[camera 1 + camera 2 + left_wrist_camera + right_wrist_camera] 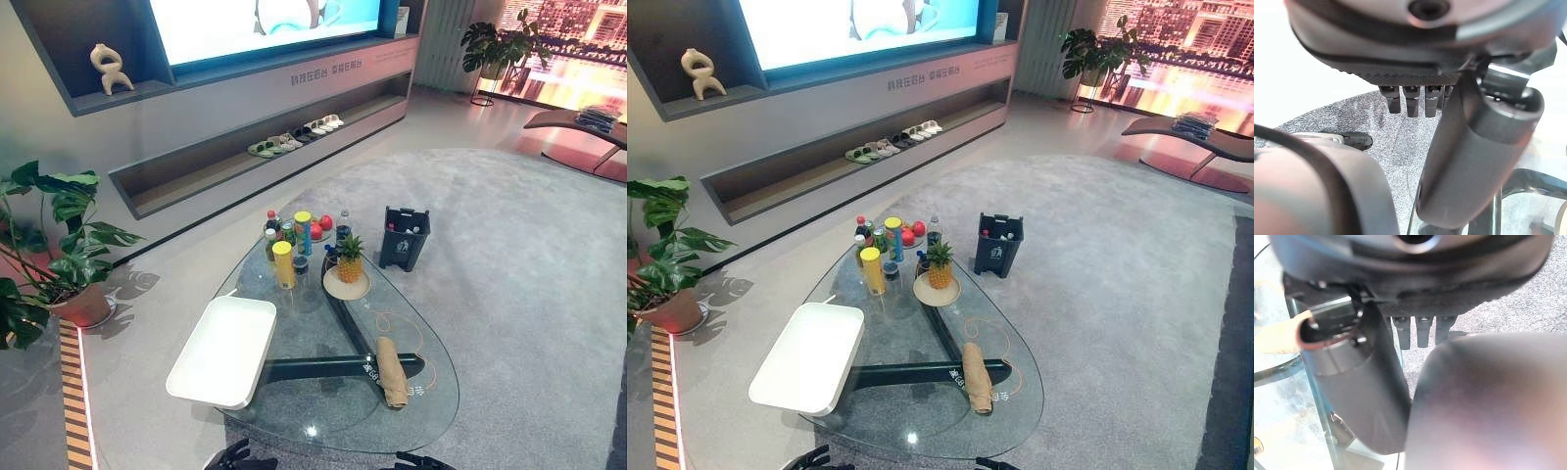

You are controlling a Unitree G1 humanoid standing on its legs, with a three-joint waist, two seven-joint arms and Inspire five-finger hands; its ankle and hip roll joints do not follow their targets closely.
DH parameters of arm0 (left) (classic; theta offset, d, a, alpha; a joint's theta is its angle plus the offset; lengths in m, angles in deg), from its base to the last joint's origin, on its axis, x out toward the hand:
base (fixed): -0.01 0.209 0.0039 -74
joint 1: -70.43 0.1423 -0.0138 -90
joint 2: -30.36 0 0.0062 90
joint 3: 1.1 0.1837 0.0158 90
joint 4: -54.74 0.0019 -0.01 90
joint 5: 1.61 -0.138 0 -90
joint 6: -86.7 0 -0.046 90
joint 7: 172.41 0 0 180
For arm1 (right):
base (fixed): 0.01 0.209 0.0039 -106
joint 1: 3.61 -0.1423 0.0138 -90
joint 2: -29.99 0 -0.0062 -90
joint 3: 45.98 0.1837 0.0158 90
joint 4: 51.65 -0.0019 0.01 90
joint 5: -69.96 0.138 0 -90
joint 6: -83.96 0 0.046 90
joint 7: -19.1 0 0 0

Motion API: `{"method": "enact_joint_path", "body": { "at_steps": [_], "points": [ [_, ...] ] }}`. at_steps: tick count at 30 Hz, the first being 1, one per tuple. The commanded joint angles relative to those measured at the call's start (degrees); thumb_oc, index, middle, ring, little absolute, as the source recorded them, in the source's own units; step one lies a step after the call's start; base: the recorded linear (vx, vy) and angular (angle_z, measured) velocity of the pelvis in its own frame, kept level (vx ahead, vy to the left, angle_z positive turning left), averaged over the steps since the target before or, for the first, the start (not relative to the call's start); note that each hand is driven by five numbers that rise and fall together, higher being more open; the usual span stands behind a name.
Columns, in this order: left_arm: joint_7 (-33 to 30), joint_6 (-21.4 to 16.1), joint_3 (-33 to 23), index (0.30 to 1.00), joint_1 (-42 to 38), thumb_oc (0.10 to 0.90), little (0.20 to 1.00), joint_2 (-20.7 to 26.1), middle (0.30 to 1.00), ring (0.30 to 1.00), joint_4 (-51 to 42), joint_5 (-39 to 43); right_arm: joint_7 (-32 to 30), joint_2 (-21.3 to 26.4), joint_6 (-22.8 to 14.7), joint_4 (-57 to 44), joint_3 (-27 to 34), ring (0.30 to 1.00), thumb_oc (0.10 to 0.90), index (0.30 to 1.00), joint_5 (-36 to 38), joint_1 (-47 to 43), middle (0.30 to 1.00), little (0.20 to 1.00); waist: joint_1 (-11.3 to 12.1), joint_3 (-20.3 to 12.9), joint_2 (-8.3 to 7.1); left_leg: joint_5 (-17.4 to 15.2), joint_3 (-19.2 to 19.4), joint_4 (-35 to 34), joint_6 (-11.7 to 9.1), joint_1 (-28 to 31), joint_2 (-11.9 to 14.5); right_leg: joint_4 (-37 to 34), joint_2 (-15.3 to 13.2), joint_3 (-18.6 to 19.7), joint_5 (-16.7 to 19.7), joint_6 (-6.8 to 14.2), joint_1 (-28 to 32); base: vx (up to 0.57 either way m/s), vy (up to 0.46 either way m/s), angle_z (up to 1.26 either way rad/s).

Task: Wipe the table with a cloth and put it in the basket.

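One rolled tan cloth (391, 371) lies on the glass table (431, 411) at 4 o'clock, the white basket (224, 350) at 8. Both hands, left hand (1415, 100) and right hand (1420, 330), hang empty at 6 with fingers relaxed.

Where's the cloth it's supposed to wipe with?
The cloth lies rolled up on the glass table, near its right front edge, in front of the plate with the pineapple.
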Motion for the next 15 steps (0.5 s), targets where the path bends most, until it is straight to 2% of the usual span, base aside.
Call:
{"method": "enact_joint_path", "body": {
  "at_steps": [1, 15],
  "points": [
    [1.1, -1.3, 0.7, 0.900, -5.3, 0.800, 0.900, -3.1, 0.900, 0.900, 3.3, -1.1, 2.1, -1.7, -0.7, 4.3, -0.5, 0.900, 0.800, 0.900, -1.9, -2.9, 0.900, 0.900, 0.9, 1.4, -0.47, -4.8, -1.2, 1.9, 0.6, 0.2, -1.4, 1.9, -2.3, -1.7, -1.9, 2.0, 0.4, 0.00, 0.000, 0.00],
    [2.2, -1.4, 1.0, 0.900, -5.1, 0.800, 0.900, -2.9, 0.900, 0.900, 3.0, -0.8, 2.2, -1.7, -0.9, 4.6, -0.4, 0.900, 0.800, 0.900, -1.8, -2.9, 0.900, 0.900, 0.9, 1.5, -0.39, -4.6, -1.3, 1.7, 0.6, 0.2, -1.3, 1.8, -2.2, -1.5, -1.7, 2.1, 0.2, 0.00, 0.000, 0.00]
  ]
}}
